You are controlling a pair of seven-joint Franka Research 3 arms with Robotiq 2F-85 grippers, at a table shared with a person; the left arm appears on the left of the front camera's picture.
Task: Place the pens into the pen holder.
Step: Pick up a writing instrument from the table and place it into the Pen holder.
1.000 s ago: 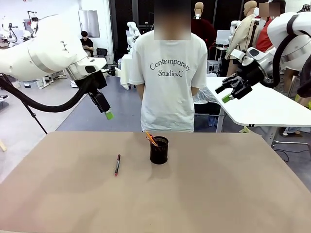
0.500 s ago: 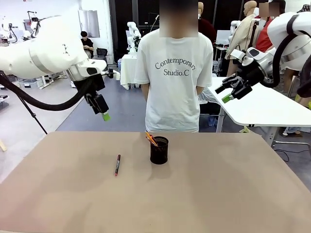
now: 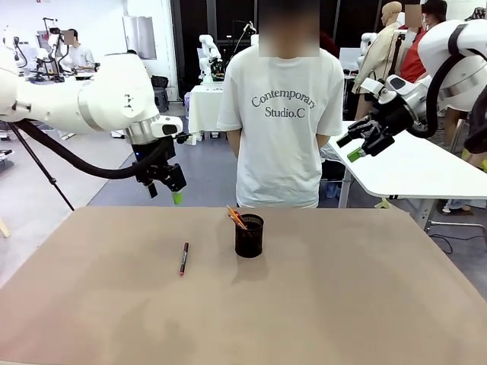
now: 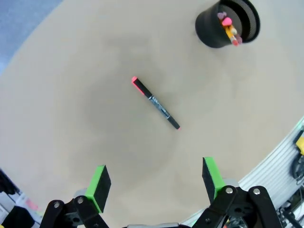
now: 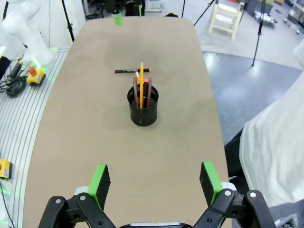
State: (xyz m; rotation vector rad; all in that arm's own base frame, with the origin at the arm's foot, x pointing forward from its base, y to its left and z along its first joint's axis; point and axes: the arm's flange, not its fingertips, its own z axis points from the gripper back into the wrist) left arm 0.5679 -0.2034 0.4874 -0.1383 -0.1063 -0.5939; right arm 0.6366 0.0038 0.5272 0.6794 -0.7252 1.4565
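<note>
1. A small black cylindrical wire-mesh pen holder (image 3: 249,235) (image 4: 227,23) (image 5: 143,108) stood upright on the tan table (image 3: 342,304). An orange-yellow pencil and dark red pens, the stored pens (image 3: 237,217) (image 5: 141,88), leaned inside it.
2. One thin dark red and black loose pen (image 3: 183,258) (image 4: 156,103) (image 5: 133,71) lay flat left of the pen holder, near it but not touching. Its long axis ran roughly from the robot's side toward the person.
3. The left gripper (image 3: 164,193) (image 4: 156,183), black with green pads, hovered farther left of the pen holder, jaws wide apart and empty. In its wrist view the loose pen lay ahead, diagonal to the gap between the pads.
4. The right gripper (image 3: 350,147) (image 5: 154,183), also spread and empty, hung high and well right of the pen holder.
5. The left arm looked clearly nearer, and its wrist would probably need turning to straddle the loose pen.
</note>
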